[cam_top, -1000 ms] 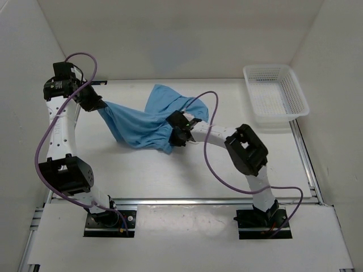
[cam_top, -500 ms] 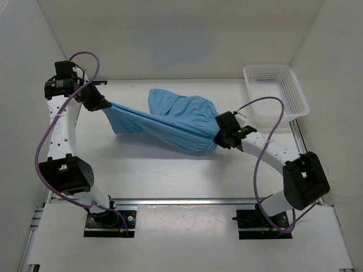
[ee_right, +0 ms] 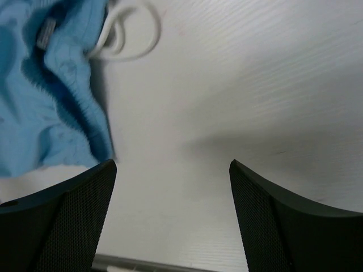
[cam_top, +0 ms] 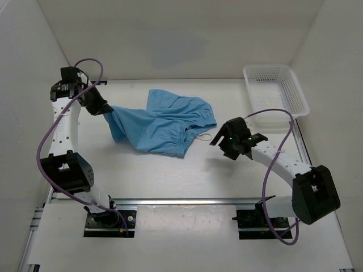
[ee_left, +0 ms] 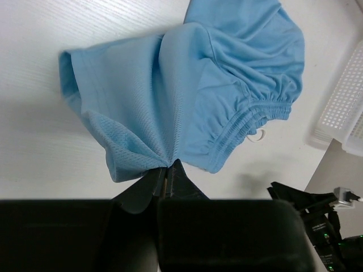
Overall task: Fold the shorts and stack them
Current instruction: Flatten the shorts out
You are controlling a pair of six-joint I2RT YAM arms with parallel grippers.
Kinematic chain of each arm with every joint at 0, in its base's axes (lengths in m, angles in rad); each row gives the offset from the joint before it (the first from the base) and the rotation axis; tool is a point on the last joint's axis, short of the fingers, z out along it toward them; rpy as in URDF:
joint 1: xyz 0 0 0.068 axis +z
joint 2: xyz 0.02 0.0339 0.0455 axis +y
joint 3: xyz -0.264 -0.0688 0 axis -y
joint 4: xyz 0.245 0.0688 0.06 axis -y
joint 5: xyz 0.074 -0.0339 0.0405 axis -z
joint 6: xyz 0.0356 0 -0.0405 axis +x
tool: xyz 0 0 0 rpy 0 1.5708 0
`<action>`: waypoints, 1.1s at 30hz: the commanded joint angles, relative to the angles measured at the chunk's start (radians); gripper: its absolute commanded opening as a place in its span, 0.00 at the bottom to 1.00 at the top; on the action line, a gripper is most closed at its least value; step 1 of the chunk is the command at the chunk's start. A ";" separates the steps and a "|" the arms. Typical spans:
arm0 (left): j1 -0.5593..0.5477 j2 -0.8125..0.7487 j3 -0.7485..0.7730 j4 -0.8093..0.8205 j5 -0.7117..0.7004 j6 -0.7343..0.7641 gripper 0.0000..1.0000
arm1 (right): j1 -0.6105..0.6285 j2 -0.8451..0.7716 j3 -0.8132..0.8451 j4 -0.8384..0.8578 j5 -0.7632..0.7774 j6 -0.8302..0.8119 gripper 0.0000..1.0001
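Observation:
The light blue shorts lie crumpled on the table, waistband toward the right, and the white drawstring trails off that end. My left gripper is shut on the cloth at the shorts' left edge; the left wrist view shows the shorts bunched into the closed tips of this left gripper. My right gripper stands open just right of the waistband, holding nothing. In the right wrist view the right gripper frames bare table, with the shorts and drawstring at the upper left.
A white mesh basket stands at the back right corner, also seen as a basket at the right edge of the left wrist view. White walls close in the table on three sides. A metal rail runs along the near edge.
My right gripper opened and let go of the shorts, then drew back to the right and nearer. The stretched shorts slumped onto the table. The left gripper kept its hold.

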 commanded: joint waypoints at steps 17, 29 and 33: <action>-0.005 -0.051 -0.011 0.027 -0.023 0.003 0.11 | 0.273 0.516 0.122 0.508 -0.320 0.604 0.89; -0.005 -0.051 -0.021 0.027 -0.023 0.012 0.11 | 0.271 0.450 0.127 0.357 -0.127 0.637 0.00; -0.005 -0.051 -0.031 0.027 -0.023 0.012 0.11 | 0.198 0.271 0.058 0.246 -0.090 0.536 0.00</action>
